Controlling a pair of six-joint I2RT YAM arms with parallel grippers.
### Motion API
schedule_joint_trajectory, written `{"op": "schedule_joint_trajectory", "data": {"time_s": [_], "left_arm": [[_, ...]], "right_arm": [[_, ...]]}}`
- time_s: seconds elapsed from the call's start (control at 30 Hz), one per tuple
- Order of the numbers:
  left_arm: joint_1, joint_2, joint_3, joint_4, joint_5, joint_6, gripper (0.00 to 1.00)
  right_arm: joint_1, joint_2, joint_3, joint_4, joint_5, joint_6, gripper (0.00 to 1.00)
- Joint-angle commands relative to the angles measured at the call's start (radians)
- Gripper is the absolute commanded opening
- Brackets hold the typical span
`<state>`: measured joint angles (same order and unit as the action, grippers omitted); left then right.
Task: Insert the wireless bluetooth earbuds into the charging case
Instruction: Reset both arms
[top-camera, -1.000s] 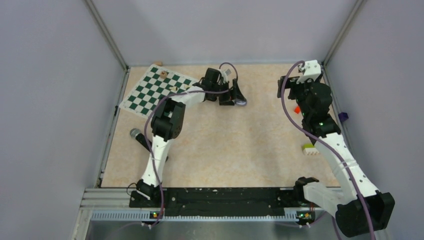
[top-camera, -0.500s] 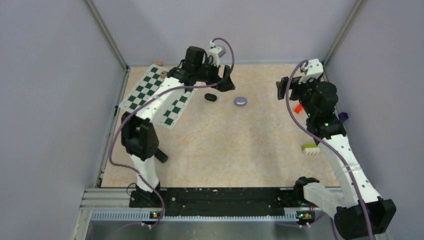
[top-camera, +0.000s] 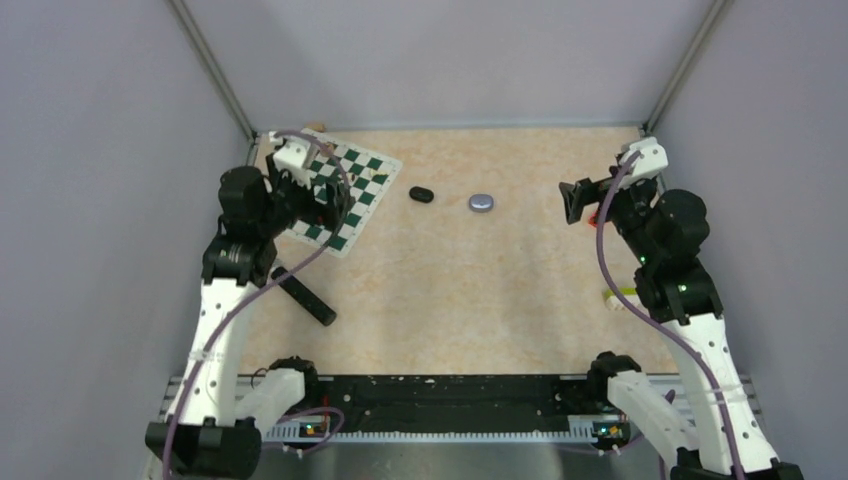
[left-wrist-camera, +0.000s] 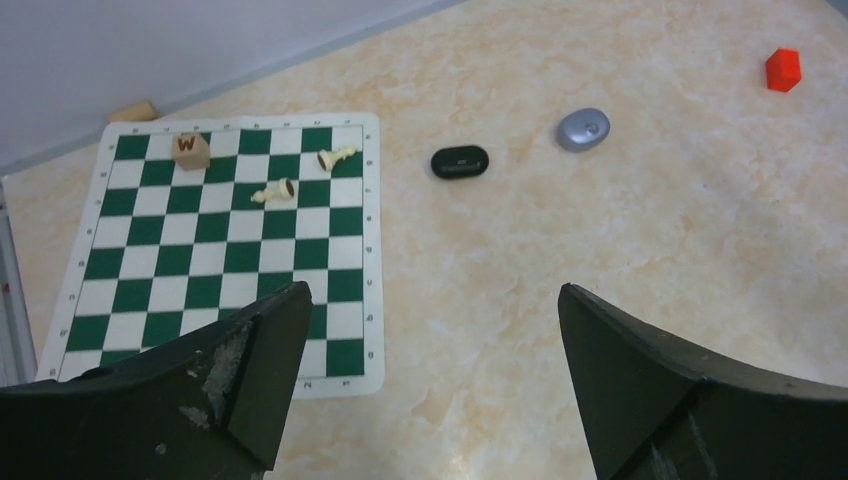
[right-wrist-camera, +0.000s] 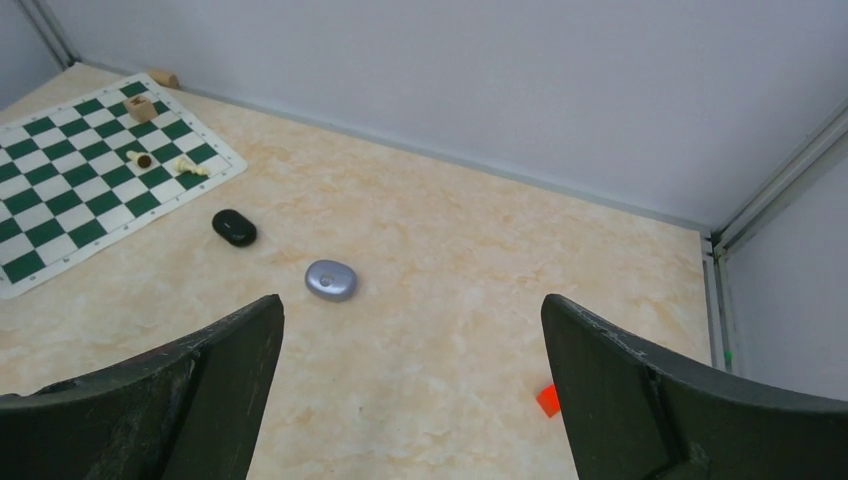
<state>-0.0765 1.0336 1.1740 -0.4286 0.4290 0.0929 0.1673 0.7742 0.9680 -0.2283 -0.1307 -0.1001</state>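
Two cases: a black charging case (left-wrist-camera: 460, 161) and a grey-blue charging case (left-wrist-camera: 583, 129) lie near each other but apart on the table (top-camera: 450, 300), just beside the chess mat (left-wrist-camera: 230, 250).
Contents: both are closed, so nothing inside shows.
Earbuds: none visible in any view; I cannot tell whether they sit inside.
Handling: likely light, smooth, slippery pebbles; pinch across the narrow sides, clear of the lid seam.
Left gripper (left-wrist-camera: 432, 295): jaws wide apart, empty, over the mat's edge.
Right gripper (right-wrist-camera: 412, 305): jaws wide apart, empty, well apart from both cases.

Letter "W" on wooden cube (left-wrist-camera: 190, 150), standing on chessboard (left-wrist-camera: 130, 262), board's edge markings unreadable
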Motion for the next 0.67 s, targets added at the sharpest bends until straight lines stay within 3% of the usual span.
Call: {"op": "schedule_joint_trajectory", "data": {"time_s": [0.0, 0.1, 0.2, 0.4, 0.63], "left_arm": [[0.046, -0.187, -0.122, 0.029, 0.069, 0.075, 0.99], [0.050, -0.246, -0.095, -0.101, 0.094, 0.136, 0.99], [0.060, -0.306, -0.103, -0.126, 0.041, 0.131, 0.99], [0.070, -0.345, -0.214, 0.001, -0.092, 0.088, 0.99], [0.070, -0.341, -0.233, 0.025, -0.079, 0.067, 0.99]], "right_arm": [[-0.009, -0.033, 0.089, -0.113, -0.031, 0.054, 0.99], [-0.009, -0.054, 0.101, -0.148, -0.038, 0.059, 0.99], [-0.009, -0.084, 0.041, -0.110, -0.025, 0.037, 0.99], [-0.008, -0.106, -0.045, -0.030, 0.079, 0.001, 0.99], [-0.009, -0.115, -0.059, -0.005, 0.098, 0.024, 0.99]]}}
